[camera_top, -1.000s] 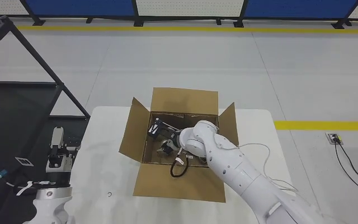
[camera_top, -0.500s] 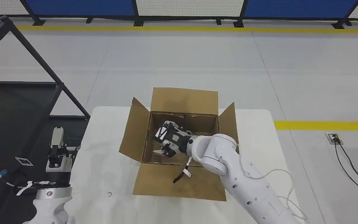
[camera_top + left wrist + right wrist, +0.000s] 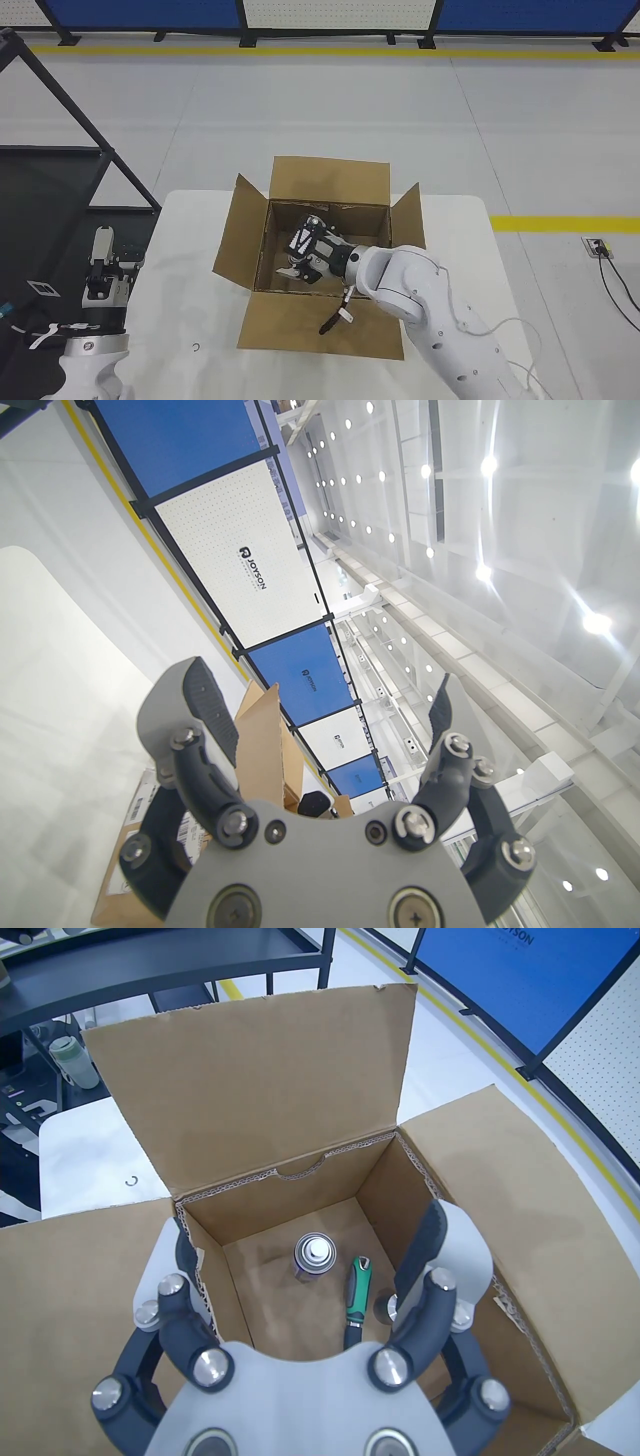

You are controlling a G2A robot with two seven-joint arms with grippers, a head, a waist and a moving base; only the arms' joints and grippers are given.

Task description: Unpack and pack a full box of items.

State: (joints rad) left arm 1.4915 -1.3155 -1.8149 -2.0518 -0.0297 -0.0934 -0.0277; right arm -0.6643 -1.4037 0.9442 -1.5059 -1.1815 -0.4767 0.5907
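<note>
**Item:** cardboard box (image 3: 330, 180), standing on the white table (image 3: 190, 300). All four flaps are folded outward, the top is open, and the walls are deep

**Contents:**
- spray can (image 3: 314, 1255): upright with its cap up, near the middle of the box floor
- green-handled tool (image 3: 359, 1285): lying flat just beside the can, not touching it
- small round metal piece (image 3: 385, 1308): half hidden behind a finger, so its kind cannot be told

**Right gripper** (image 3: 308, 1228): jaws spread wide and holding nothing. It sits over the box mouth, looking down on the can, with its arm over the near flap

**Left gripper** (image 3: 322, 690): jaws also spread and empty. It sits at the table's left side, well apart from the box, and points upward

**Hazards, as judged:**
- The can is tall, narrow and smooth. A descent slightly off centre would likely knock it over, and it would then roll against the tool or into a corner
- A grip only on the cap could slip, or could pull the cap loose
- The tool lies close to the can. A wide-open finger coming down on that side may land on it and jam or skew the grasp
- The box is deep and its walls are close. The wrist or forearm may catch the rim or the near flap, dragging the unheld box across the table
- A can lifted at a tilt may snag on a wall on the way out
</note>
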